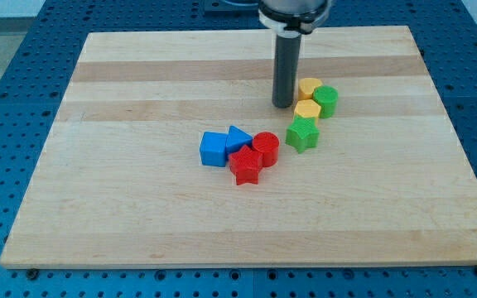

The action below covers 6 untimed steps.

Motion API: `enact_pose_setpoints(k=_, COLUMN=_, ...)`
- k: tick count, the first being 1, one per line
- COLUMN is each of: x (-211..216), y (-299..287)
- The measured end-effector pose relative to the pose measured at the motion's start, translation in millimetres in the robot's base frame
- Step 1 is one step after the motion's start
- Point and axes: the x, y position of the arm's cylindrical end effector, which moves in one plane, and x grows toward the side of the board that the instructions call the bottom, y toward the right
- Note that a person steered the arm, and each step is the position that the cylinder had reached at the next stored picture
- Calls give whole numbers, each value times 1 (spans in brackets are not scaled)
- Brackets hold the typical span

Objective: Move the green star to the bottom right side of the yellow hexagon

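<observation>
The green star [302, 133] lies on the wooden board [139, 207], right of centre. It touches the lower left of a yellow hexagon [307, 110]. My tip [283, 104] stands just left of that yellow hexagon and above and left of the green star, close to both. A second yellow block [309, 87] sits above the hexagon, with a green round block [326, 100] at its right.
A cluster lies left of the green star: a blue cube [214, 149], a blue triangle [238, 137], a red cylinder [265, 148] and a red star [245, 165]. The board sits on a blue perforated table [7, 99].
</observation>
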Motion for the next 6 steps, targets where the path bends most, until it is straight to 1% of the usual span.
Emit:
enact_pose_setpoints(k=1, x=32, y=-18)
enact_pose_setpoints(k=2, x=58, y=-13)
enact_pose_setpoints(k=3, x=72, y=9)
enact_pose_setpoints(k=4, x=73, y=51)
enact_pose_setpoints(k=5, x=70, y=59)
enact_pose_setpoints(k=6, x=71, y=51)
